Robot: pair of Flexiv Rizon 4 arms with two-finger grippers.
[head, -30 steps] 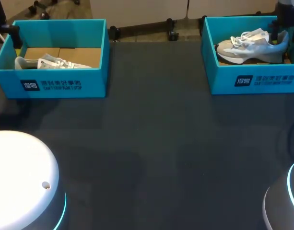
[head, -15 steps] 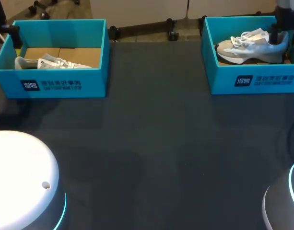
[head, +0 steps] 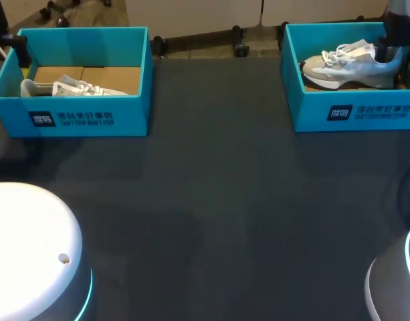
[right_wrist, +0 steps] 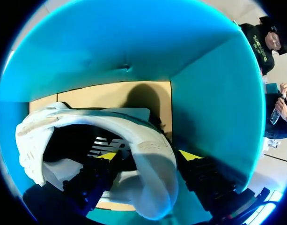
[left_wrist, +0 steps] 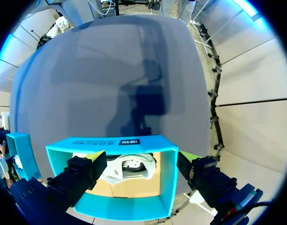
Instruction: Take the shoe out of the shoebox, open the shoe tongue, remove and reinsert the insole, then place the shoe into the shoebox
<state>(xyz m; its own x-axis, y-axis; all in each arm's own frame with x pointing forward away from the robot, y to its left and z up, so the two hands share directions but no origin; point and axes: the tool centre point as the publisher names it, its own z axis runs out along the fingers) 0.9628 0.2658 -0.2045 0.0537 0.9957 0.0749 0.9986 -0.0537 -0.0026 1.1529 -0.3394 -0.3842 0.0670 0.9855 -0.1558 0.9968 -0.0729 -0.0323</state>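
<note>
Two teal shoeboxes stand at the table's far side. The right shoebox [head: 355, 114] holds a grey and white shoe [head: 348, 63] standing upright, toe to the left. My right gripper [head: 390, 50] hangs over its heel. In the right wrist view the right gripper [right_wrist: 149, 157] is open: one finger is inside the shoe [right_wrist: 63, 122] opening, the other behind the heel, with the heel collar between them. The left shoebox [head: 84, 117] holds a white shoe [head: 64, 87] lying low. My left gripper [left_wrist: 142, 161] is wide open above that shoebox [left_wrist: 134, 141], holding nothing.
Both boxes have brown cardboard floors [right_wrist: 110, 96]. The right box's teal walls [right_wrist: 110, 47] stand close around my right gripper. Dark table surface [head: 211, 200] stretches between and in front of the boxes. The arms' white bases [head: 31, 254] sit at the near corners.
My right gripper has moved down a little over the shoe's heel. The shoe, the boxes and the left arm look unchanged.
</note>
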